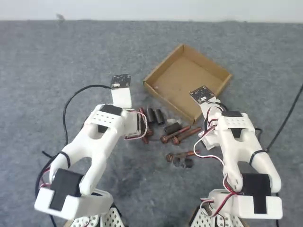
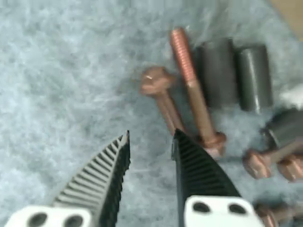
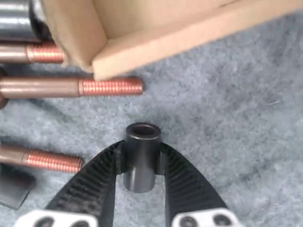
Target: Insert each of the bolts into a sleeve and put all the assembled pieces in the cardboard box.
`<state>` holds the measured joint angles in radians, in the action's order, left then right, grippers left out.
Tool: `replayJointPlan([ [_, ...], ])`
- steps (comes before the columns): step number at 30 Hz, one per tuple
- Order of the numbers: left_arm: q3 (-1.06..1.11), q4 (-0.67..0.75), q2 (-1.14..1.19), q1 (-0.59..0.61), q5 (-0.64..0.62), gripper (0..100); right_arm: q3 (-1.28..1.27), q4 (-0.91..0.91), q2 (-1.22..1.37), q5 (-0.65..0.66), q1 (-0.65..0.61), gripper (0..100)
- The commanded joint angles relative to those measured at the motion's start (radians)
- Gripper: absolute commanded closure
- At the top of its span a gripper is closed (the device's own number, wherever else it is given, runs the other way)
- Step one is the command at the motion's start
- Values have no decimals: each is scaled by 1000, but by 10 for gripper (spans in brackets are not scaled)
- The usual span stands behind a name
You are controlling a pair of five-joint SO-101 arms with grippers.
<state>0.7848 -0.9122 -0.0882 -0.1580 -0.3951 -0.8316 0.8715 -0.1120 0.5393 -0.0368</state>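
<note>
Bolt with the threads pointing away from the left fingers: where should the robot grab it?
The bolt lies flat, so likely grip its smooth shank near the head, from above, left fingers across it. That leaves the threaded tip free for a sleeve. The second bolt lies close beside.

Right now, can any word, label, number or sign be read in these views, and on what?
None can be read.
The cardboard box is plain brown.
The bolts and the sleeve in the right pincer show no marks; any stamp on the bolt heads is too blurred.
Anything printed on the camera boards is too small to read.
</note>
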Motion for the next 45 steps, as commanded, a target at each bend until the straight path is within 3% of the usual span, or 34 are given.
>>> replayJointPlan([
  [1, -42, 28, 29, 34, -9, 858, 0, -19, -44, -9, 27, 992],
  [8, -117, -92, -9, 29, -68, 859, 0, -19, -44, -6, 27, 992],
  [16, 61, 14, -253, -69, -72, 855, 0, -21, -44, -2, 25, 992],
  [21, 56, 60, -155, -83, -78, 855, 0, -21, -44, -2, 25, 992],
  [24, 4, 55, -57, -77, -144, 855, 0, -21, -44, -2, 25, 992],
  [31, -105, 55, 112, 14, -192, 858, 0, -21, -44, -2, 25, 992],
  [41, -120, 55, 130, 34, -192, 860, 0, -21, -44, -2, 25, 992],
  [45, -120, 55, 133, 32, -187, 948, 0, -21, -44, -2, 25, 992],
])
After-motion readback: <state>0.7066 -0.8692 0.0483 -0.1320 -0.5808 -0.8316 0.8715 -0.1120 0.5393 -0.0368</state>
